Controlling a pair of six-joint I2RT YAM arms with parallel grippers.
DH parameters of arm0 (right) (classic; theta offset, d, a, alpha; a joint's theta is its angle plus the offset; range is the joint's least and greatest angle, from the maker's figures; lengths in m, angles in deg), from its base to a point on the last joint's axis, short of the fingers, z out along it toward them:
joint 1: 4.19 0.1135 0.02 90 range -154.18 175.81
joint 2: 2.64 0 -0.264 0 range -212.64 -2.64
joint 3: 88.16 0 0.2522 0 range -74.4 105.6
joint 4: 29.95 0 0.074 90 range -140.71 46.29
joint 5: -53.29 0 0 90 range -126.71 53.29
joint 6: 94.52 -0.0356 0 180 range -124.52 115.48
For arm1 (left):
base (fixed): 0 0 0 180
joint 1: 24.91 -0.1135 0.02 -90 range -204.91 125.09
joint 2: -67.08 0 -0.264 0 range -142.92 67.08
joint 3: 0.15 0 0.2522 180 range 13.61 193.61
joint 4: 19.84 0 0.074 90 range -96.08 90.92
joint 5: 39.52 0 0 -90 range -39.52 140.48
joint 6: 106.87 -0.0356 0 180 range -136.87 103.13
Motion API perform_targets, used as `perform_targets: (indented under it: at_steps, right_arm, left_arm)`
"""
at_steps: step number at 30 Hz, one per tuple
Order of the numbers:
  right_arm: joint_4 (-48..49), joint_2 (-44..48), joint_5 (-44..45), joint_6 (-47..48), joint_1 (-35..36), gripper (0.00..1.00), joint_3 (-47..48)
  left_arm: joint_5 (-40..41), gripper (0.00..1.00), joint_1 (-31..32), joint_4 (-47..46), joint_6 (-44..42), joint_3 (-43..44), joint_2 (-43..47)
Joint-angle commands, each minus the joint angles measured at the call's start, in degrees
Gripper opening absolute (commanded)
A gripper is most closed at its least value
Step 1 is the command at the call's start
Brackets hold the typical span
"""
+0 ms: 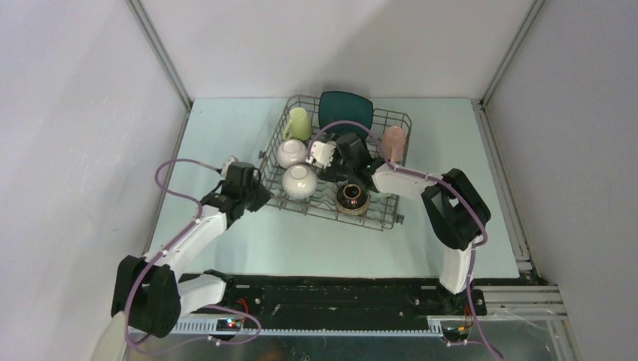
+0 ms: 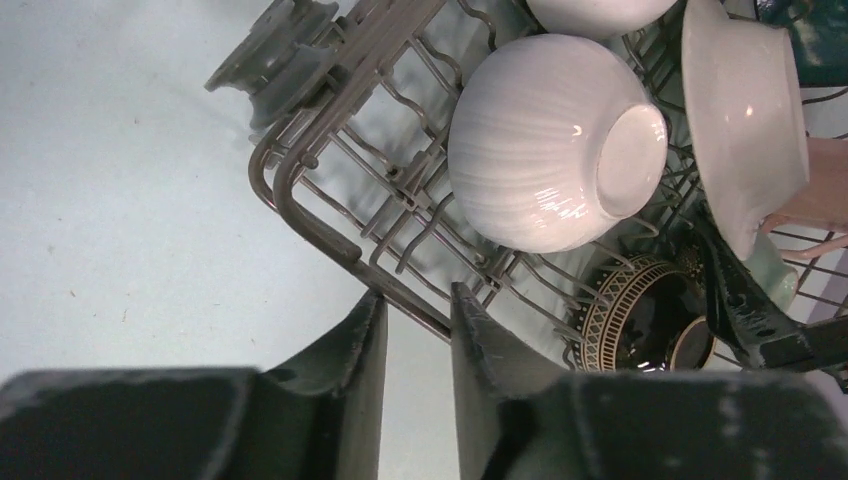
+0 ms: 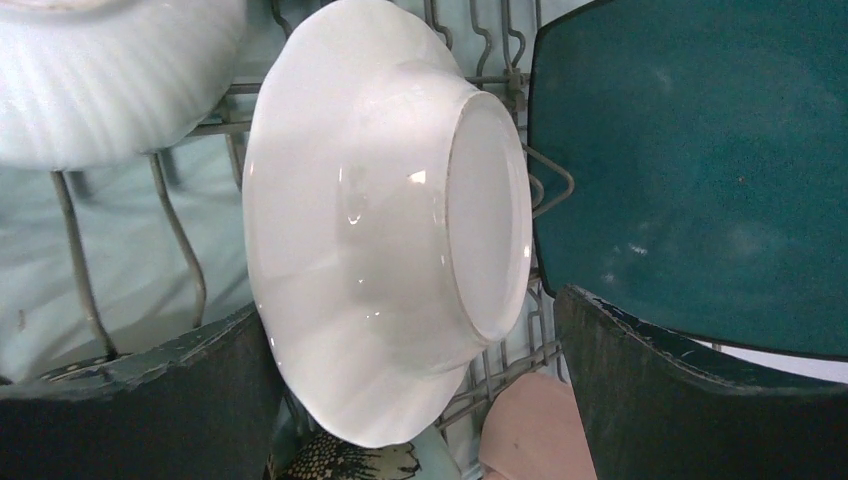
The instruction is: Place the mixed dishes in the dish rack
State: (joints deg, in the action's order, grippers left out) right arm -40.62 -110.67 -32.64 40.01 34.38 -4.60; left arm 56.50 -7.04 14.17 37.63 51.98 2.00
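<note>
Since every dish you can see sits in the dish rack (image 1: 301, 207), you look nearly done: the white round bowl (image 3: 380, 250) stands between your wide-spread right fingers (image 3: 700, 400), while your left fingers (image 2: 340, 390) are nearly together at the rack's rim, pinching it or not, I cannot tell.

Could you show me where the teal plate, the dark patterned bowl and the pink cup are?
teal square plate (image 1: 344, 111), overhead view, middle of its face.
dark brown bowl (image 1: 352, 198), overhead view, centre of the bowl.
pink cup (image 1: 394, 141), overhead view, its side.
</note>
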Motion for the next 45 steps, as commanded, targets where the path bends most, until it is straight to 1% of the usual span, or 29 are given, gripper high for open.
perform_targets:
  at_steps: [1,2,3,4,5,6,8,11,16,23,30,36,42,45]
  right_arm:
    - [3.72,-1.59,1.32,0.02,-2.22,1.0,4.78]
    - [3.83,-1.67,1.43,0.09,-2.42,1.0,5.45]
    - [3.87,-1.79,1.4,0.15,-2.9,0.99,5.79]
    - [3.86,-1.81,1.31,0.14,-3.07,0.99,6.49]
    - [3.7,-1.9,1.21,0.09,-3.57,1.0,6.84]
    - [3.55,-1.92,0.89,-0.16,-3.8,1.0,7.76]
    - [2.89,-1.92,-0.08,-1.06,-4.67,0.99,9.3]
    - [2.32,-2.06,-1.36,-2.2,-6.15,0.99,11.14]
    - [0.94,-5.39,-0.16,-4.62,-8.18,1.0,17.04]
    - [2.47,-10.32,5.81,-9.69,-9.61,1.0,24.14]
    - [4.63,-12.92,12.21,-13.43,-10.79,0.99,27.62]
    - [5.24,-9.92,7.52,-13.15,-10.51,0.99,24.86]
    - [2.04,-5.96,2.38,-12.26,-9.93,0.99,23.09]
    - [0.75,-5.24,1.96,-12.3,-9.76,1.0,22.58]
  left_arm:
    - [3.16,0.24,-0.29,0.95,-0.36,2.29,-0.75]
    - [3.36,0.19,-0.25,1.4,-0.4,2.25,-0.84]
    - [3.73,0.16,-0.23,1.52,-0.44,2.2,-0.84]
    - [3.86,0.1,-0.26,1.76,-0.49,2.12,-0.73]
    - [4.12,0.08,-0.28,1.78,-0.51,2.04,-0.65]
    - [4.15,0.03,-0.29,1.83,-0.53,1.88,-0.44]
    - [4.39,0.01,-0.29,1.89,-0.53,1.69,-0.22]
    - [4.53,0.0,-0.26,1.61,-0.27,1.4,0.01]
    - [5.31,0.0,-0.24,1.84,-0.18,1.44,0.72]
    - [5.58,0.0,-0.29,1.89,0.1,0.86,1.91]
    - [5.12,0.0,-0.18,1.29,0.55,0.18,2.19]
    - [5.37,0.0,-0.19,1.16,0.76,-0.13,2.81]
    - [5.28,0.0,-0.09,1.13,1.04,-0.14,3.92]
    - [5.86,0.0,-0.09,1.38,0.98,-0.07,4.46]
